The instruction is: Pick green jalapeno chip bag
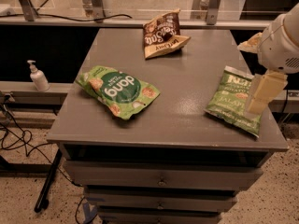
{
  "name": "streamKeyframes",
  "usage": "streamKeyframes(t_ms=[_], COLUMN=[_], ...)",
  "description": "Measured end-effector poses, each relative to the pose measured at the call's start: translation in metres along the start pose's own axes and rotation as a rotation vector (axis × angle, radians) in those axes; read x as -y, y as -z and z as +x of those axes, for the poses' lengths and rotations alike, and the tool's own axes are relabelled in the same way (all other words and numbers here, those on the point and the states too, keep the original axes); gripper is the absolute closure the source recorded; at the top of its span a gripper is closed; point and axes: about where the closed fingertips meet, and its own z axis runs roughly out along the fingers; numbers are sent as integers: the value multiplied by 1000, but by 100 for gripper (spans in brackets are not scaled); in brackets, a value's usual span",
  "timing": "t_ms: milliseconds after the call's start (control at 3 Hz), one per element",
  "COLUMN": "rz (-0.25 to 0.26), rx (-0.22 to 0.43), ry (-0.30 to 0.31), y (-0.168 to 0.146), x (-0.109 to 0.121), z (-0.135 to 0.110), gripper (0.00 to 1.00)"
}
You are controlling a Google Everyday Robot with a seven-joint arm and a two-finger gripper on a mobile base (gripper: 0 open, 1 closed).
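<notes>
Three snack bags are spread across the desk (pixel 187 78), well apart from one another. That looks deliberate for a picking setup, since any one of them can be reached without nudging a neighbour.

The green jalapeno chip bag (pixel 231 101) lies flat near the desk's front right corner, with its white band toward the back and its lower edge close to the desk's rim. That's the side the arm comes in from, so it's probably the easiest reach of the three. The bigger, brighter dang pouch (pixel 117 90) sits over on the left half, and the brown and cream snack bag (pixel 163 34) is propped up near the back edge. Neither is in the way.

The end effector (pixel 262 94) hangs at the right edge of the view, overlapping the right side of the jalapeno bag. It's hovering well clear of the bag, not touching it, and it's wide open. The bag looks undisturbed, so the pick is likely in the approach stage, lining up over the target.

Since the bag lies so flat, getting hold of an edge or a crinkle looks like the tricky bit.
</notes>
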Motion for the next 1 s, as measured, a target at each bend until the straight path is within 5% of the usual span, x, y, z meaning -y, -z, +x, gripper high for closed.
streamKeyframes(t_ms=[667,1000], rz=[-67,-151], rx=[81,116], ry=[69,170], y=[-46,-64], x=[19,16], z=[33,48], gripper=[0,0])
